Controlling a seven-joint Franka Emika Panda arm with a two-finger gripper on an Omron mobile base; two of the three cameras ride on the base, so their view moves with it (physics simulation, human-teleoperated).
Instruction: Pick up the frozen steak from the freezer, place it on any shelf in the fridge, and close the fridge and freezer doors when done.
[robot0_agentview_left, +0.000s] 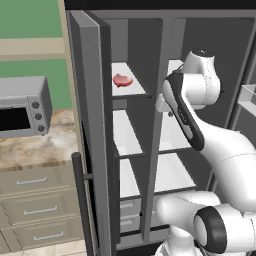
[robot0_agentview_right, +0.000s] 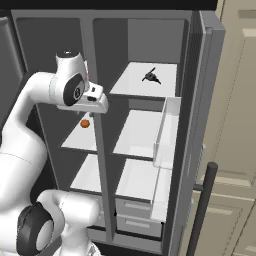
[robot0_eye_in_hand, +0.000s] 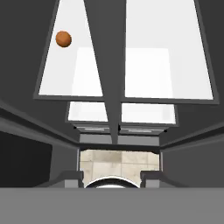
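Red-pink steak (robot0_agentview_left: 122, 80) sits on top white shelf of your left compartment, freezer side. Your gripper (robot0_eye_in_hand: 112, 178) hangs near divider (robot0_agentview_right: 97, 150), fingers spread apart, nothing between them. Small orange ball (robot0_agentview_right: 85, 123) lies one shelf below steak level. Dark spindly thing (robot0_agentview_right: 151, 76) on fridge's top shelf (robot0_agentview_right: 127, 82). Freezer door (robot0_agentview_left: 90, 100) and fridge door (robot0_agentview_right: 195, 125) both stand open for you.

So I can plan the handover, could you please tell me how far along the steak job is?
Both doors are open: freezer door on the left, fridge door on the right. Nothing is in hand; the fingers stand apart. The steak lies on the freezer's top shelf. Left: picking, placing in the fridge, closing both doors.
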